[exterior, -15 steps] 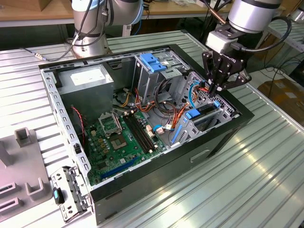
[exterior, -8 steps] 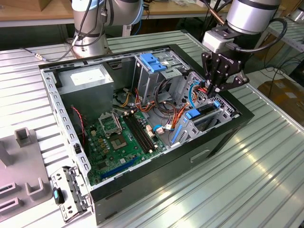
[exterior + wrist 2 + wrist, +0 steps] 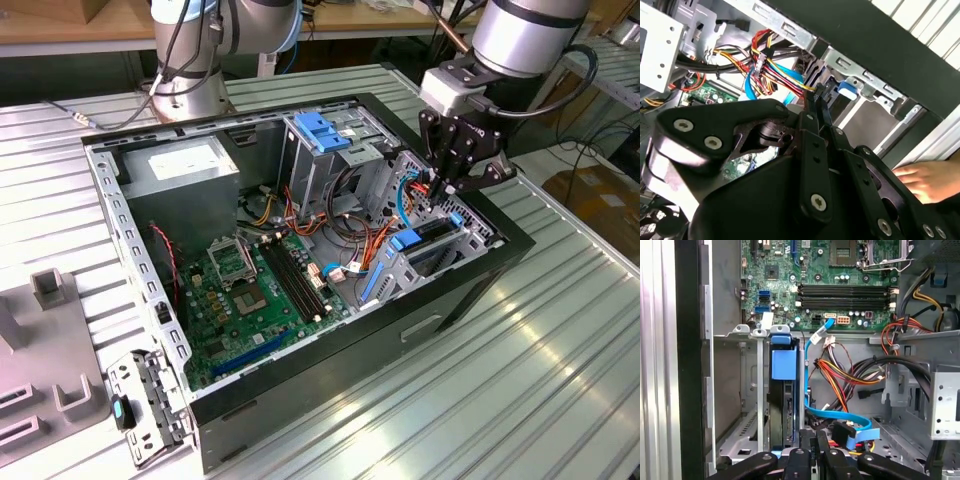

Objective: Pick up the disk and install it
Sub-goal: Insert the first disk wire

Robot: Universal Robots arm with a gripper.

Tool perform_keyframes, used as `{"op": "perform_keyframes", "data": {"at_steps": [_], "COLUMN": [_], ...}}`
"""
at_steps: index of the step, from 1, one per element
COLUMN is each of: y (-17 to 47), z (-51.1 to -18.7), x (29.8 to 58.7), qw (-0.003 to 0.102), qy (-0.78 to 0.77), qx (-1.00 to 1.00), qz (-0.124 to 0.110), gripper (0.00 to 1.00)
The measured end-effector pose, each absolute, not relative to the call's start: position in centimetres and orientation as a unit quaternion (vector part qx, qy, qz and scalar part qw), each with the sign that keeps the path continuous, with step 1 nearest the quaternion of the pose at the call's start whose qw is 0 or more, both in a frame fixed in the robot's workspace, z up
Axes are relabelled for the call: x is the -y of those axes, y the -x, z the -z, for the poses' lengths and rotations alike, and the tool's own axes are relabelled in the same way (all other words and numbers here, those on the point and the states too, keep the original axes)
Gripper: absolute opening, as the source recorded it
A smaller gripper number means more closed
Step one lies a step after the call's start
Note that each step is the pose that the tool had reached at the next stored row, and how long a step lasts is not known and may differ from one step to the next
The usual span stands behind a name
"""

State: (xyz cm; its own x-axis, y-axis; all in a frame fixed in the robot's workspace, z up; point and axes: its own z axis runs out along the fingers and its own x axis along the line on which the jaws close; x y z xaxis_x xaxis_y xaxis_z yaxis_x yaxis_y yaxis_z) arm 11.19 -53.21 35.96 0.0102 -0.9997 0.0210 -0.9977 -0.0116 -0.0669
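One disk (image 3: 785,405) sits edgewise in the drive cage (image 3: 747,390).

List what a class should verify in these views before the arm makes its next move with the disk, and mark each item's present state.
1. Disk in its bay: the disk stands on edge in the metal drive bay. Ok.
2. Gripper lined up: the gripper hangs over that bay. Ok.
3. Cables clear: a blue cable runs right beside the disk. Not ok.
4. People clear: a hand lies just outside the case wall. Not ok.
5. Disk fully seated: cannot tell.
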Motion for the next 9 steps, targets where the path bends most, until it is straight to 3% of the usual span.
{"op": "perform_keyframes", "data": {"at_steps": [9], "y": [-10.87], "z": [-35.64], "x": [54.21], "qw": [0.021], "qy": [0.711], "qx": [-0.702], "qz": [0.035], "gripper": [0.17]}}
